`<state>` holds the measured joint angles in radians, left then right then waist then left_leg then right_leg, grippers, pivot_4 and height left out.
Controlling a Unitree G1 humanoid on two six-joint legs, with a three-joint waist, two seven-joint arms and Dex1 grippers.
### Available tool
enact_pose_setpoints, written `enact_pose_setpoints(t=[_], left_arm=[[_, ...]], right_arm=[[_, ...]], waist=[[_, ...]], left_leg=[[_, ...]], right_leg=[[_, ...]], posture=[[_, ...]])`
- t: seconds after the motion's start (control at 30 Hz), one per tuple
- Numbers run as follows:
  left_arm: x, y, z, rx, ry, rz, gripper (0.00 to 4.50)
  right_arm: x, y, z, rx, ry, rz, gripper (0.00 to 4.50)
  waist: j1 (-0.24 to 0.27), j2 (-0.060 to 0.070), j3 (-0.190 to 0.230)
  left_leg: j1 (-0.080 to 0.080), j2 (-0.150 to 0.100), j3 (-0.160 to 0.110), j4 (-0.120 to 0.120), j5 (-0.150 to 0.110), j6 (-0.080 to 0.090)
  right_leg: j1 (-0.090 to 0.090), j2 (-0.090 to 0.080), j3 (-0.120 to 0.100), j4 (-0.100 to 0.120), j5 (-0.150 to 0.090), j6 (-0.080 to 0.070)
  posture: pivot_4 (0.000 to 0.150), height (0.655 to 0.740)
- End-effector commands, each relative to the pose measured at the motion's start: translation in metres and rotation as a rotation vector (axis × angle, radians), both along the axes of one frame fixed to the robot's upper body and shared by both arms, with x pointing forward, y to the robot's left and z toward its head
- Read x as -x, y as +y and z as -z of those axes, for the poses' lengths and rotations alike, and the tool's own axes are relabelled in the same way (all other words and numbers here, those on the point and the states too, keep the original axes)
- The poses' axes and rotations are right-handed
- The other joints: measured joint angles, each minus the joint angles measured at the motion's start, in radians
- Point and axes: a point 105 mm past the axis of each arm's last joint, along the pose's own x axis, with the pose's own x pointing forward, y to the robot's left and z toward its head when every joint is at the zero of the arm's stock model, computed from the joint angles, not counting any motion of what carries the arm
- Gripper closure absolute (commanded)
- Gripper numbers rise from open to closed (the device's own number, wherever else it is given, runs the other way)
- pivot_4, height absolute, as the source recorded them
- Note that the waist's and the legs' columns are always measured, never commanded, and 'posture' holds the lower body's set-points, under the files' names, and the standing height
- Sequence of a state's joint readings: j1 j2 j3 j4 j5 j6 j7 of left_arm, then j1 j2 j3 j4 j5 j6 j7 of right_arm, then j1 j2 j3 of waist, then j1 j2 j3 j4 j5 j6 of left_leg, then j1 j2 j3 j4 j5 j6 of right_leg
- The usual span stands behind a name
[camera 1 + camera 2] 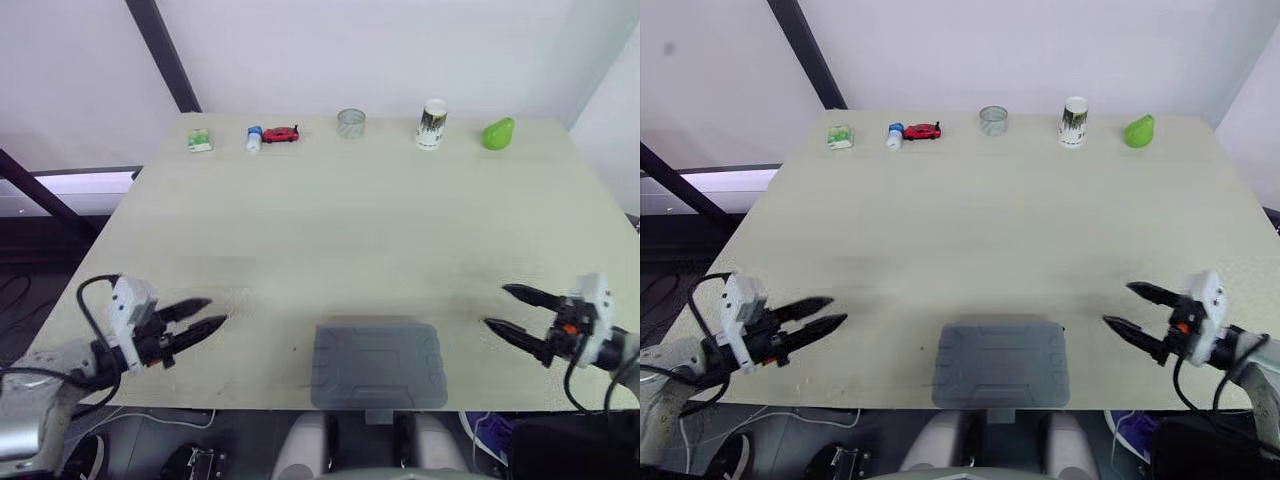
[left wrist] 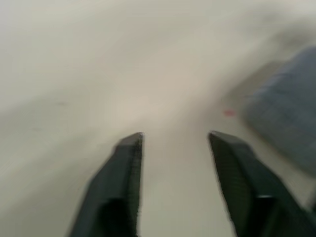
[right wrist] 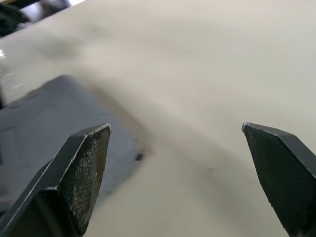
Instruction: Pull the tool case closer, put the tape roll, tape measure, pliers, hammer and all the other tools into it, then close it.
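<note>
- Left gripper: near-left corner of the table, low over the top, fingers spread, nothing between them, well apart from the case
- Tool case: centre of the near edge, between the two grippers, lid down flat; latch too small to read
- Right gripper: near-right, fingers spread wide, empty, pointing toward the case's right side, not touching it
- Far edge, left to right: green packet, small bottle, red toy car, clear round container, white cup, green pear-shaped thing
- Judgement: case sits close and shut with no loose tools beside it, so the task looks finished; cannot tell if the clear round thing is a tape roll
</note>
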<state>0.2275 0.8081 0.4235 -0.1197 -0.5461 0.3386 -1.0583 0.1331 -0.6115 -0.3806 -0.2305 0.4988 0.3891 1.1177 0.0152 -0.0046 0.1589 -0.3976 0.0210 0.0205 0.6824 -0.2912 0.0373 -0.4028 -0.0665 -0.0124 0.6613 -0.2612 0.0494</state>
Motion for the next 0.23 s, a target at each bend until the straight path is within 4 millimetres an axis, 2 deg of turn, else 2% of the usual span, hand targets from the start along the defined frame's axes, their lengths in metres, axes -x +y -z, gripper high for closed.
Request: enact_pose_setpoints(t=[0.03,0.07,0.1,0.23], left_arm=[[-0.017,-0.006,-0.015,-0.008,-0.108,-0.052,0.87],[-0.020,-0.007,-0.017,-0.006,-0.125,-0.065,0.37],[-0.022,-0.008,-0.018,-0.006,-0.136,-0.074,0.10],[-0.025,-0.013,-0.020,-0.015,-0.177,-0.076,0.10]], right_arm=[[0.003,-0.030,-0.003,0.069,-0.077,0.100,0.00],[0.004,-0.032,0.000,0.076,-0.076,0.104,0.00],[0.005,-0.033,0.001,0.080,-0.077,0.107,0.00],[0.004,-0.036,0.010,0.089,-0.072,0.112,0.00]], waist=[[-0.011,-0.002,0.000],[-0.014,-0.002,0.000],[-0.015,-0.002,0.000],[-0.017,-0.002,0.000]], left_leg=[[0.001,0.000,0.000,0.000,0.000,0.000],[0.003,0.001,0.001,0.000,0.000,0.000],[0.003,0.001,0.001,0.000,0.000,0.000],[0.003,0.001,0.001,0.000,0.000,0.000]], right_leg=[[0.001,0.001,0.001,0.000,0.000,0.000],[0.001,0.002,0.002,0.000,0.000,0.000],[0.001,0.002,0.002,0.001,0.000,0.000],[0.001,0.002,0.002,0.001,0.000,0.000]], posture=[[0.150,0.7400],[0.150,0.7400],[0.150,0.7400],[0.150,0.7400]])
